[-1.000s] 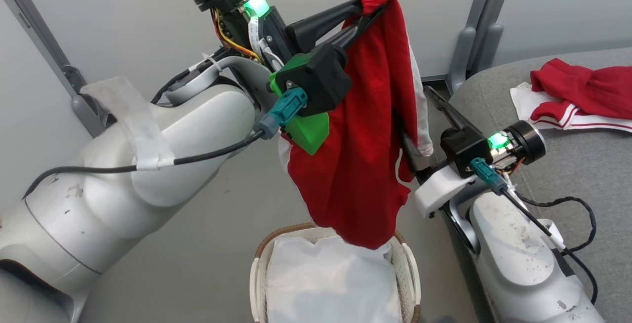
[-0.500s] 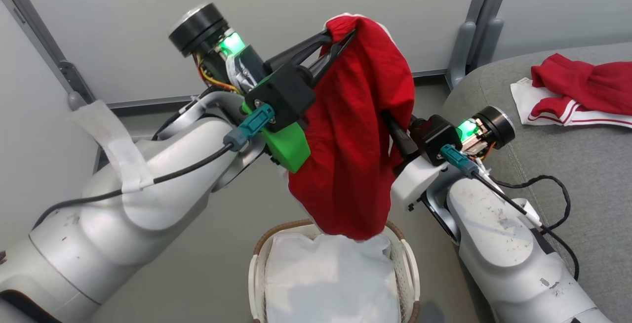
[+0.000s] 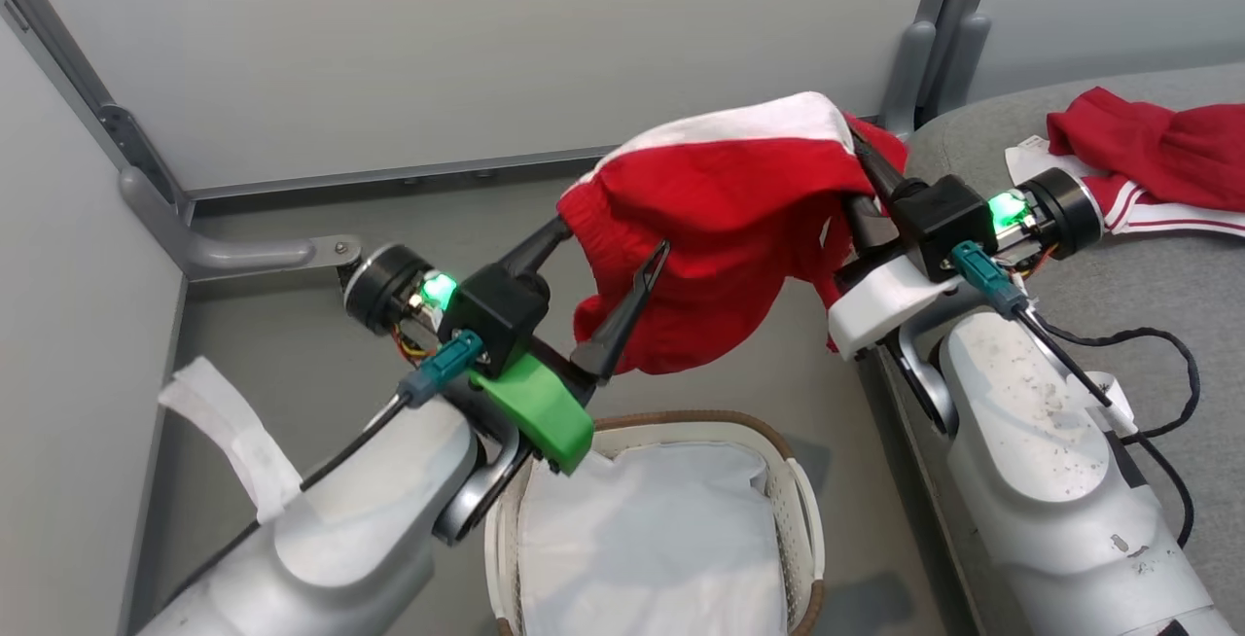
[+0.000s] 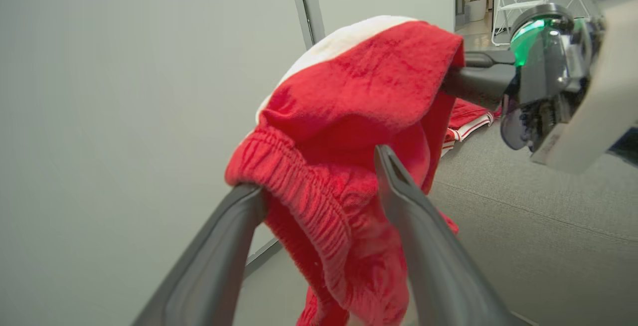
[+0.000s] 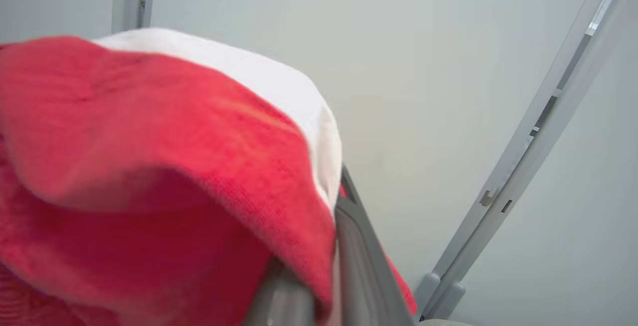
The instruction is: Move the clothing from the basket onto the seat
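A red garment (image 3: pixel 739 228) with a white panel hangs in the air between my two grippers, above the basket (image 3: pixel 681 419). My right gripper (image 3: pixel 864 161) is shut on its right end, and cloth hides the fingertips; in the right wrist view the fingers (image 5: pixel 349 246) pinch red cloth. My left gripper (image 3: pixel 613 237) is open. The elastic waistband (image 4: pixel 294 191) lies over one finger while the other finger (image 4: pixel 398 191) stands apart from it. A second red garment (image 3: pixel 1157 164) with white stripes lies on the grey seat (image 3: pixel 1148 276) at the right.
A plain white liner sheet (image 3: pixel 652 529) lies inside the basket. Grey wall panels with metal posts (image 3: pixel 909 62) close the back and the left side. The seat's rounded edge (image 3: pixel 924 130) is just behind my right gripper. Black cables (image 3: pixel 1138 393) trail over my right forearm.
The left arm has dropped and its gripper has opened. The garment, earlier hanging from it, now stretches across to the right gripper, which has moved toward the seat. The camera has shifted.
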Robot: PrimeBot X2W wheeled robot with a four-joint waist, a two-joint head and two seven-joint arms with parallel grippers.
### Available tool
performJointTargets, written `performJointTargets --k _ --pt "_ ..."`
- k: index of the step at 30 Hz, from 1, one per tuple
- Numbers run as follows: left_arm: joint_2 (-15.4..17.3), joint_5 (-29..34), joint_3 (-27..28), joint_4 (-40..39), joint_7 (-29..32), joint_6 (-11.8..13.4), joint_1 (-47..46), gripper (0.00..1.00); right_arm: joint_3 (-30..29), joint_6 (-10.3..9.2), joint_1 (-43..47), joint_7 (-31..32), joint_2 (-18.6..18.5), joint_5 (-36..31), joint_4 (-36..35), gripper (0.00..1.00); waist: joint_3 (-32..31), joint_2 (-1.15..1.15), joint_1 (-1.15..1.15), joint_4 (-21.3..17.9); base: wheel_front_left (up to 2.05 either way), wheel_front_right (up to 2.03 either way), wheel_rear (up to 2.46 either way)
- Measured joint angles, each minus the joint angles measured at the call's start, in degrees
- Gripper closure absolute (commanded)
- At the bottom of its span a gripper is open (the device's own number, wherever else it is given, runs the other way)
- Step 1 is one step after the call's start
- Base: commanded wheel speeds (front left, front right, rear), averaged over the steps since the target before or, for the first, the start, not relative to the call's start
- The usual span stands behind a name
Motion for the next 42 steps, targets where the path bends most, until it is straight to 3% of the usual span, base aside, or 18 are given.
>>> performJointTargets --k 6,17,30,42 --pt "-1.8 0.5 4.7 -0.7 -0.2 -0.1 7.6 0.0 -3.2 0.0 0.3 0.0 0.0 -1.3 -1.1 1.0 0.7 0.0 0.0 -0.6 0.0 0.0 0.0" --pt "-5.2 3.3 13.4 1.2 -0.3 -3.5 17.5 0.0 -7.6 0.0 2.0 0.0 0.0 -3.3 -2.7 1.0 2.2 0.0 0.0 -2.8 0.0 0.0 0.0" --pt "-7.8 9.3 17.8 4.9 -0.3 -6.6 22.0 0.0 -10.1 0.0 5.6 0.0 0.0 -3.2 -4.6 1.0 3.5 0.0 0.0 -7.1 0.0 0.0 0.0" --pt "-8.1 13.2 19.7 5.2 -0.3 -7.6 21.6 0.0 -10.9 0.0 5.9 0.0 0.0 -1.0 -8.1 1.0 6.6 0.0 0.0 -16.9 0.0 0.0 0.0"
